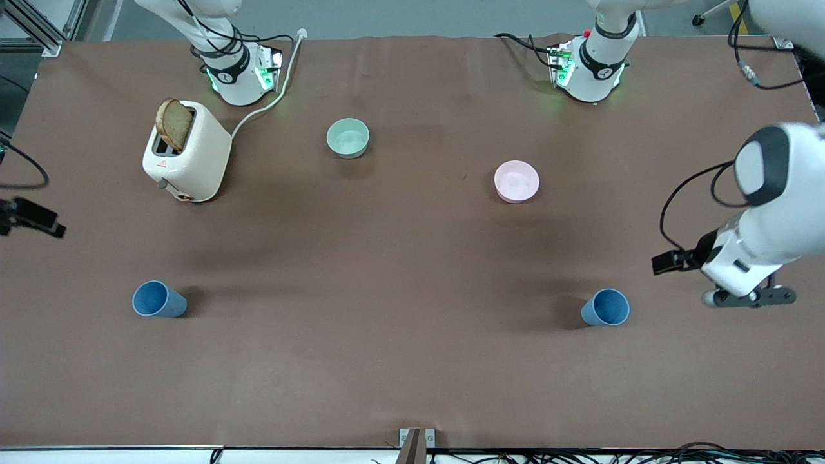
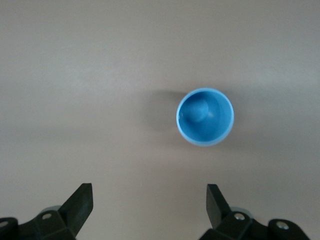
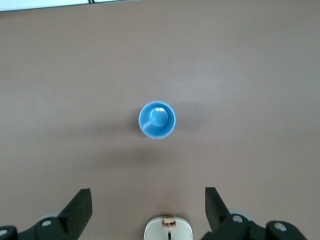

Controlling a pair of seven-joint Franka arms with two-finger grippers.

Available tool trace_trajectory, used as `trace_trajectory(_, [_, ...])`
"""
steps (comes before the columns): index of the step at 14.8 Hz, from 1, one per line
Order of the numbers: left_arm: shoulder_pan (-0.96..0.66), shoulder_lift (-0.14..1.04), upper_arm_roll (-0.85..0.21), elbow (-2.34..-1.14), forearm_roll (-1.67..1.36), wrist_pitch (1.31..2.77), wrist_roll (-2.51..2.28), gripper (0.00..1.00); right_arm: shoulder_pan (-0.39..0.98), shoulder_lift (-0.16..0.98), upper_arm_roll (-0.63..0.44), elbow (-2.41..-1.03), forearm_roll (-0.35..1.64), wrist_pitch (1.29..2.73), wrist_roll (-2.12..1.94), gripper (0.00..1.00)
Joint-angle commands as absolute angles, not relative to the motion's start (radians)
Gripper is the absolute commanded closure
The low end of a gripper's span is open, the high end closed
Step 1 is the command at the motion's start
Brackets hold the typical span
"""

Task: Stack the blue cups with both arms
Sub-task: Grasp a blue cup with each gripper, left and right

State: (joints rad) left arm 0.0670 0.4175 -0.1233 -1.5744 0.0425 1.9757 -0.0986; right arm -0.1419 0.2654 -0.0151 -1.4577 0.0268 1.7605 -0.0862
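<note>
Two blue cups stand upright on the brown table, both near the front camera. One blue cup [image 1: 159, 299] is toward the right arm's end, the other blue cup [image 1: 606, 307] toward the left arm's end. My left gripper [image 1: 751, 298] hangs over the table beside the second cup, toward the left arm's end. In the left wrist view my left gripper [image 2: 149, 200] is open and empty, with that cup [image 2: 205, 117] apart from it. My right gripper [image 3: 147, 205] is open and empty, high over the table, with the first cup [image 3: 157, 120] below. It is at the edge of the front view.
A cream toaster [image 1: 187, 151] with a slice of bread in it stands near the right arm's base. A pale green bowl [image 1: 348, 137] and a pink bowl [image 1: 516, 181] sit farther from the front camera than the cups. Cables lie by the table's ends.
</note>
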Motion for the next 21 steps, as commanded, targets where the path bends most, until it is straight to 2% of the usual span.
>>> trace_trajectory(1, [0.054, 0.48, -0.123, -1.534, 0.061, 2.008, -0.11, 0.0, -0.153, 0.392, -0.014, -1.453, 0.044, 1.834, -0.104, 0.0])
trace_trajectory(3, [0.052, 0.534, -0.123, -1.511, 0.061, 2.039, -0.124, 0.07, -0.152, 0.419, -0.014, -1.544, 0.043, 1.964, -0.106, 0.0])
trace_trajectory(6, [0.052, 0.606, -0.123, -1.511, 0.061, 2.106, -0.124, 0.12, -0.144, 0.429, -0.014, -1.759, 0.037, 2.288, -0.146, 0.0])
trace_trajectory(7, [0.054, 0.623, -0.123, -1.511, 0.06, 2.121, -0.126, 0.17, -0.147, 0.451, -0.014, -1.779, 0.035, 2.343, -0.165, 0.0])
trace_trajectory(10, [0.054, 0.664, -0.124, -1.508, 0.054, 2.141, -0.127, 0.29, -0.164, 0.498, -0.015, -1.773, 0.034, 2.37, -0.235, 0.0])
trace_trajectory(11, [0.052, 0.673, -0.124, -1.508, 0.055, 2.149, -0.127, 0.38, -0.166, 0.502, -0.015, -1.773, 0.034, 2.372, -0.238, 0.0])
trace_trajectory(14, [0.049, 0.692, -0.124, -1.506, 0.055, 2.152, -0.126, 0.74, -0.164, 0.538, -0.015, -1.775, 0.034, 2.419, -0.238, 0.0])
trace_trajectory(17, [0.051, 0.695, -0.126, -1.502, 0.055, 2.154, -0.118, 0.98, -0.166, 0.566, -0.015, -1.775, 0.034, 2.437, -0.236, 0.0])
trace_trajectory(18, [0.049, 0.687, -0.126, -1.491, 0.058, 2.154, -0.112, 1.0, -0.164, 0.571, -0.015, -1.773, 0.035, 2.444, -0.235, 0.02])
trace_trajectory(19, [0.051, 0.683, -0.126, -1.467, 0.063, 2.151, -0.11, 1.0, -0.164, 0.575, -0.015, -1.773, 0.035, 2.447, -0.235, 0.11])
trace_trajectory(20, [0.051, 0.669, -0.129, -1.447, 0.064, 2.14, -0.109, 1.0, -0.164, 0.578, -0.015, -1.773, 0.035, 2.448, -0.235, 0.25])
trace_trajectory(21, [0.049, 0.654, -0.138, -1.448, 0.064, 2.137, -0.107, 1.0, -0.164, 0.58, -0.015, -1.773, 0.035, 2.448, -0.232, 0.48])
